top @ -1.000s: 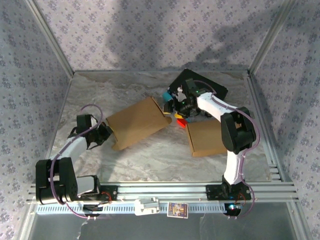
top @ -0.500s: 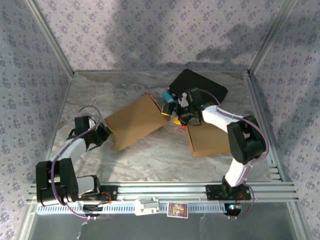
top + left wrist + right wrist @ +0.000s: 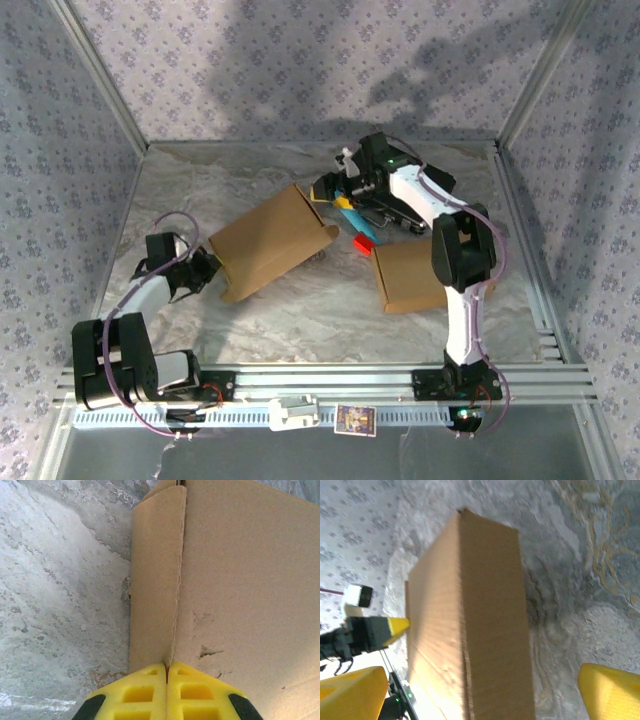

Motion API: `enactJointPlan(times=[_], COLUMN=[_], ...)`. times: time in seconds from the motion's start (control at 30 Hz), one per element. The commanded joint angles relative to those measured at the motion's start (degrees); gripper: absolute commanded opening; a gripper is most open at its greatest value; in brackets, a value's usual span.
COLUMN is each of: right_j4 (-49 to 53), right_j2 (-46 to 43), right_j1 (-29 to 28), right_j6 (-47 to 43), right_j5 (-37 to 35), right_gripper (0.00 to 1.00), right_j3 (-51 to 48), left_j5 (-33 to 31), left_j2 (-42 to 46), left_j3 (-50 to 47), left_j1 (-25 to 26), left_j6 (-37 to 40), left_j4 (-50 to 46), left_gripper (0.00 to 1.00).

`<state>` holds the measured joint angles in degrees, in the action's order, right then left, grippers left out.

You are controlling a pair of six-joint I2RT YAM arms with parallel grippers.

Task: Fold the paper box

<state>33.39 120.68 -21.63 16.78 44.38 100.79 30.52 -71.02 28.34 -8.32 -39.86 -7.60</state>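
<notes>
Biggest thing first: the marbled table has the box sitting a bit toward 9 o'clock from the middle. It's a brown cardboard piece lying at a slant, with its long axis running from about 8 o'clock up to 2 o'clock. A second, flatter piece of cardboard lies well apart from it, at roughly 4 o'clock.

Your left gripper is at the box's 8 o'clock corner. In the left wrist view its yellow fingers are squeezed together right on the box edge, where a narrow flap meets the wide panel.

Your right gripper is up at the box's 2 o'clock end, just beside it but not touching. Its jaws are spread wide, and in the right wrist view the box shows between the two yellow tips.

There's a small red block on the table between the box and the cardboard.
</notes>
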Motion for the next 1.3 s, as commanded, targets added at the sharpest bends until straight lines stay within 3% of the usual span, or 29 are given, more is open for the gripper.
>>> enactJointPlan(times=[0.0,0.17,0.37,0.67,0.83,1.07,1.27], right_j4=[7.87,7.10,-0.04,1.33,5.52,2.51,10.83], right_j2=[2.23,4.48,6.87,11.80,11.81,6.78,12.37], right_j1=[0.09,-2.04,-2.23,-3.97,-4.50,0.68,-0.85], right_j6=[-5.65,-6.13,0.36,4.54,0.95,0.73,-3.78], right_j5=[1.99,7.22,12.95,17.84,14.63,10.70,11.07], right_gripper=[0.99,0.98,0.95,0.82,0.82,0.90,0.93], right_j3=[2.23,3.98,3.21,8.02,8.60,3.26,12.31], left_j5=[-3.63,-3.37,-3.15,-3.01,-2.84,-2.69,-2.57], left_j2=[-1.77,-2.24,-3.11,-3.22,-3.68,-3.21,-3.72], left_j3=[-0.87,-0.92,-0.59,-0.57,-0.65,-0.98,-0.65], left_j1=[-0.81,-0.94,-1.10,-1.80,-2.33,-3.22,-3.29], left_j6=[1.66,2.13,2.61,3.08,3.53,4.04,4.70], left_j4=[-6.14,-5.94,-5.85,-5.94,-5.74,-6.39,-6.44], left_gripper=[0.00,0.00,0.00,0.00,0.00,0.00,0.00])
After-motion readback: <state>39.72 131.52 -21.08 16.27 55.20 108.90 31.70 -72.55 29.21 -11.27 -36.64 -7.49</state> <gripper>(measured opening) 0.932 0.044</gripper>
